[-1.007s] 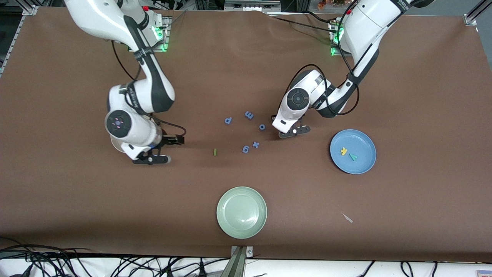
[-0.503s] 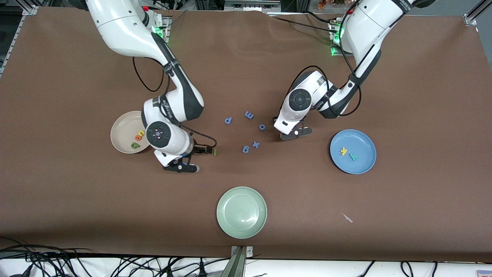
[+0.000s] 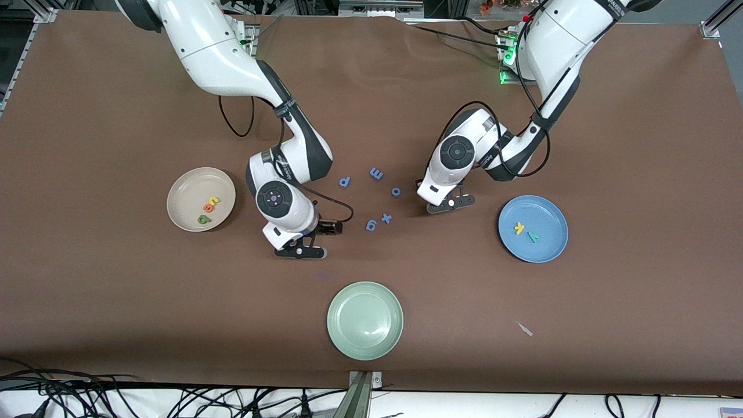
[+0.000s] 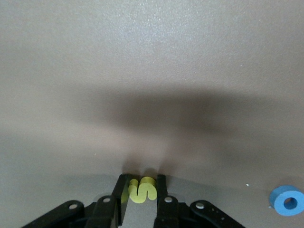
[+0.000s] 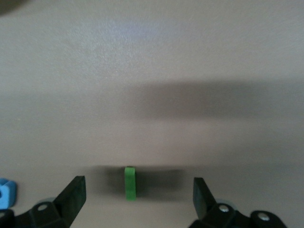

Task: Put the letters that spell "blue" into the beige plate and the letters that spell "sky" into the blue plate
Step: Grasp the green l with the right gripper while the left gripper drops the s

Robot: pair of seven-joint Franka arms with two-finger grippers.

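Right end effector (image 3: 321, 231) hides the green l (image 5: 130, 182) — front view.

Robotics lab — brown-covered test table (image 3: 638, 174), aluminium frame rails (image 3: 717, 20), loose cable bundles (image 3: 87, 397) along edge.

The brown tabletop (image 3: 609, 116) carries three plates: the beige plate (image 3: 184, 216) toward the right arm's end, the blue plate (image 3: 548, 249) toward the left arm's end, a pale green plate (image 3: 365, 320) by the front edge. Mid-table lie periwinkle letters (image 3: 377, 173) (five, loosely scattered) and the green l (image 5: 130, 182); the yellow s (image 4: 141, 190) is held in the left gripper.
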